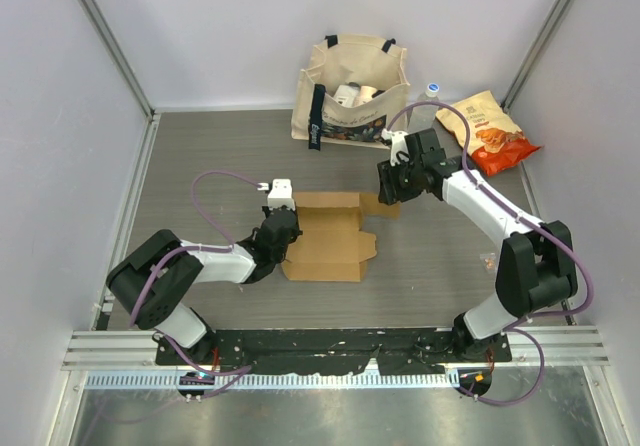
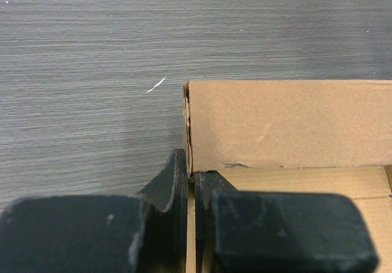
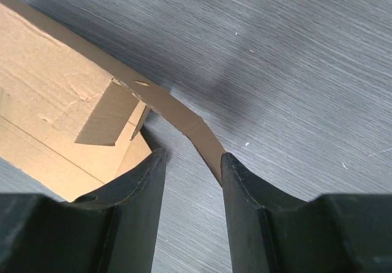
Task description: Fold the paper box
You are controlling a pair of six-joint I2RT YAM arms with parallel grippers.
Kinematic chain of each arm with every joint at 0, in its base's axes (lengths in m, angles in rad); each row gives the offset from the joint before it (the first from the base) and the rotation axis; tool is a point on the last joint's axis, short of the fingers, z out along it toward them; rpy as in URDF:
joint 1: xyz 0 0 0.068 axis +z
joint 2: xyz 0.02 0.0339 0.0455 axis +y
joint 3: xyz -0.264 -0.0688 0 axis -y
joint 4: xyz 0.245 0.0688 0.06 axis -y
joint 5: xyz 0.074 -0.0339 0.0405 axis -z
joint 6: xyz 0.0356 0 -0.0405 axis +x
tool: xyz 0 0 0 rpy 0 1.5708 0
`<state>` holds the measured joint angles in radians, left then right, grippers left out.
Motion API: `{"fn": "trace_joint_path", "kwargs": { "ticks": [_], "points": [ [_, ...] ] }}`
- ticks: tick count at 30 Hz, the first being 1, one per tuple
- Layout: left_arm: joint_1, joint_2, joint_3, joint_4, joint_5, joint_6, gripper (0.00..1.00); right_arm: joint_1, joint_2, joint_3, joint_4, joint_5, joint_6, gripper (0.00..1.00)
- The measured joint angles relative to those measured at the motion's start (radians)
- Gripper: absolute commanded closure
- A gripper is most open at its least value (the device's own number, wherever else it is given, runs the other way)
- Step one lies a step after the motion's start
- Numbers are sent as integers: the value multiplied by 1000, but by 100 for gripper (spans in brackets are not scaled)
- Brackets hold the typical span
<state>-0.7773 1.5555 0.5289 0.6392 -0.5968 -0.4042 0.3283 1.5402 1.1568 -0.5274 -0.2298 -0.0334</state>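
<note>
The paper box is plain brown cardboard lying half-formed in the middle of the table. My left gripper is at its left side. In the left wrist view this gripper is shut on the thin left wall of the paper box, at the corner where an upright wall meets it. My right gripper is at the box's far right corner. It stands open, and a curved cardboard flap of the box leans against the inner side of its right finger.
A beige printed tote bag with items inside stands at the back. A bottle and an orange snack packet lie at the back right. A small scrap lies near the right arm's base. Grey walls enclose the table.
</note>
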Motion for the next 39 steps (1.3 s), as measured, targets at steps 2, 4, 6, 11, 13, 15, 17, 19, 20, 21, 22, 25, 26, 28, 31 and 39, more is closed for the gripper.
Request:
{"fn": "trace_joint_path", "kwargs": {
  "ticks": [2, 4, 6, 11, 13, 15, 17, 19, 20, 21, 22, 25, 26, 28, 31, 39],
  "points": [
    [0, 0, 0, 1, 0, 2, 100, 0, 5, 1, -2, 3, -14, 58],
    [0, 0, 0, 2, 0, 7, 100, 0, 18, 1, -5, 3, -19, 62],
    [0, 0, 0, 5, 0, 12, 100, 0, 31, 1, -6, 5, -19, 69],
    [0, -1, 0, 7, 4, 18, 100, 14, 38, 9, -31, 31, 5, 92],
    [-1, -1, 0, 8, 9, 19, 100, 41, 40, 27, -57, 74, 32, 99],
    [-1, -1, 0, 7, 10, 19, 100, 72, 43, 45, -82, 110, 66, 99],
    [2, -2, 0, 7, 11, 18, 100, 98, 43, 60, -102, 135, 121, 98],
    [3, -3, 0, 7, 13, 18, 100, 116, 43, 63, -104, 140, 178, 99],
    [3, -3, 0, 7, 14, 19, 100, 123, 43, 62, -107, 138, 209, 99],
    [3, -4, 0, 6, 14, 19, 100, 127, 43, 61, -108, 135, 245, 99],
    [3, -4, 0, 6, 14, 19, 100, 129, 43, 59, -108, 131, 278, 99],
    [3, -5, 0, 6, 16, 19, 100, 131, 42, 34, -85, 111, 381, 98],
    [3, -5, 0, 6, 16, 19, 100, 133, 40, 20, -73, 105, 408, 99],
    [3, -5, 0, 3, 18, 19, 100, 135, 23, -52, -5, 89, 481, 98],
    [4, -5, 0, 7, 19, 19, 100, 151, -21, -157, 98, 70, 568, 99],
    [8, -5, -2, 6, 18, 19, 100, 256, -44, -229, 251, 139, 608, 96]
  ]
}}
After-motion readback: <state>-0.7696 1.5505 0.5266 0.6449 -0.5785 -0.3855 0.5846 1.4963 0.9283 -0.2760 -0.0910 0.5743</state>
